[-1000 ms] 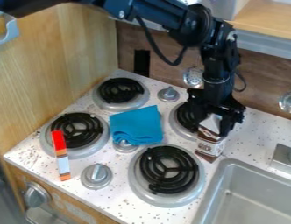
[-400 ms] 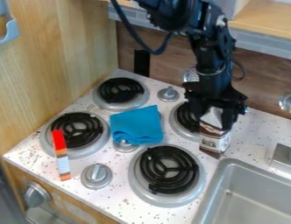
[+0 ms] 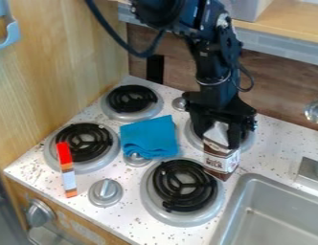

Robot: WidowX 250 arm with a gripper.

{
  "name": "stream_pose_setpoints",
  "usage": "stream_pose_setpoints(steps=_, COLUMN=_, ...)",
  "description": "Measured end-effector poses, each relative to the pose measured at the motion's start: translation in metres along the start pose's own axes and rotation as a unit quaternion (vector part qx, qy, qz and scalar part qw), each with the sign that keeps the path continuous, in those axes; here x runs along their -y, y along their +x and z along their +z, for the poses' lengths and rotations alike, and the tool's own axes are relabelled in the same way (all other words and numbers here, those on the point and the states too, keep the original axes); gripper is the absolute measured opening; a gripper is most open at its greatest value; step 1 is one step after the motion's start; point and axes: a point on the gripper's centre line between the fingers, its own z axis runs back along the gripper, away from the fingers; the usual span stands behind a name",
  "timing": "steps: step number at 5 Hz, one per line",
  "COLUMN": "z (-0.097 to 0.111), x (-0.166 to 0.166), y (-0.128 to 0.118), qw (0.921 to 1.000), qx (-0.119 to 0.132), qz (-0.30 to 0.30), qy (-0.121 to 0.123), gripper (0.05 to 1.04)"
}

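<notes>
The brown and white carton (image 3: pixel 222 161) is in your pincer (image 3: pixel 218 134), which is closed around its pale top, with one finger on each side. So it looks like the grabbing part is done, and the letting go is not done yet. The carton is near the back right of the front right burner (image 3: pixel 168 177), by the near side of the back right burner (image 3: pixel 249 142), and not far from the corner of the gray sink (image 3: pixel 257 180). You can't really tell if its bottom touches the white, spotty table (image 3: pixel 277 155) or hangs just over it. The carton is one thing here that can hold stuff, but you can't see what is inside it. The sink can hold things too, and the carton is outside it, past its back left corner. The folded blue cloth (image 3: pixel 149 137) lies flat in the middle, between the burners, and your pincer is not touching it. Over on the left, a long red, orange and white thing (image 3: pixel 67 167) lies partly on the front left burner (image 3: pixel 88 143), with its other end pointing to the front of the table.
</notes>
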Motion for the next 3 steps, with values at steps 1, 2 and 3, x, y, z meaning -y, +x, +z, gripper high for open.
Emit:
stream_pose_setpoints(steps=1, z=0.009, x=0.004, y=-0.018, qw=0.9991, qx=0.008, qz=0.02, qy=0.037, gripper=0.829)
stream_pose_setpoints(steps=2, z=0.006, x=-0.007, y=-0.037, qw=0.9938, qx=0.015, qz=0.09, qy=0.064, gripper=0.829)
stream_pose_setpoints(steps=3, z=0.013, x=-0.014, y=-0.057, qw=0.9898, qx=0.021, qz=0.118, qy=0.077, gripper=0.829)
